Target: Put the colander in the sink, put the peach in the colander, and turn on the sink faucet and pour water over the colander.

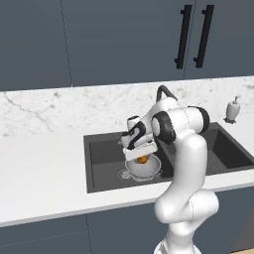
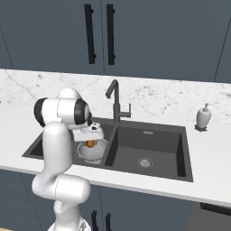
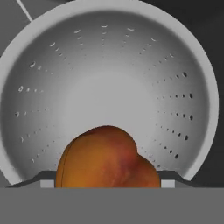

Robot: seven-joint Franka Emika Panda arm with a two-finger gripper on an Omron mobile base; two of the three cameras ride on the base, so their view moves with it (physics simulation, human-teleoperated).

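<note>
The gripper [image 1: 141, 157] grips the peach [image 3: 107, 158] just above the colander [image 3: 109, 70], already in the sink [image 1: 101, 149], ready to drop it inside.

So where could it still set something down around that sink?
The right basin is bare but for its drain. White counter left of the sink lies bare too, as does the stretch between faucet and soap dispenser. The left basin is crowded: colander, peach and fingers.

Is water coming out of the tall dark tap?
No, the tall dark grey gooseneck tap shows no blue stream under its spout.
</note>
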